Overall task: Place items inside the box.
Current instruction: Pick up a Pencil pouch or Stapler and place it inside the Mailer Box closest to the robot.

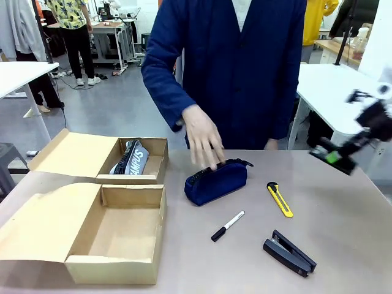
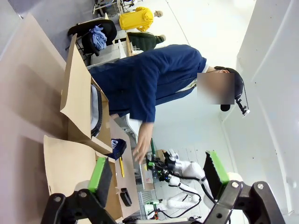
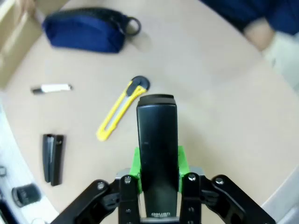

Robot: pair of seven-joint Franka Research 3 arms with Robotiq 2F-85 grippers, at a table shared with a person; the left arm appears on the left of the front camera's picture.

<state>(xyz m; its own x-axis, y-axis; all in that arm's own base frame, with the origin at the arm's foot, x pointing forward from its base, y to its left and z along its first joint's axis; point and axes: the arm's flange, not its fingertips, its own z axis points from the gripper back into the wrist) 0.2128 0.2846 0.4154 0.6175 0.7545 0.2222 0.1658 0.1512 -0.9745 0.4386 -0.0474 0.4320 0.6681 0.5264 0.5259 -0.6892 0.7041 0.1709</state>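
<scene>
The right claw [image 3: 158,164] is clamped on a black oblong piece [image 3: 157,135]; what it is I cannot tell. It grips the piece around its middle, so both ends stick out past the green pads. A quick swing could probably make it pivot or slip loose and drop on the desk [image 1: 343,233].

This claw hangs above the desk's right edge, well apart from the boxes on the left. The person's hand [image 1: 201,139] is in the air by the navy pouch [image 1: 217,182], in the middle of the desk between the claw and the boxes. A straight low path across risks striking the hand or shoving the pouch. A low carry could also clip a box wall or an open flap and push the box away.

The left claw [image 2: 158,175] stands wide with nothing between its pads.

Count:
- There are two cardboard boxes. The near box [image 1: 110,268] is bare inside, and the far box [image 1: 131,179] holds one grey-black piece with white lettering [image 1: 130,158].
- Loose on the desk are one pouch, one yellow knife [image 1: 280,199], one black-and-white marker [image 1: 228,226] and one black stapler [image 1: 289,253].
- One piece is in the right claw.

That leaves one thing boxed, four loose and one carried, so most of the job seems to lie ahead.
</scene>
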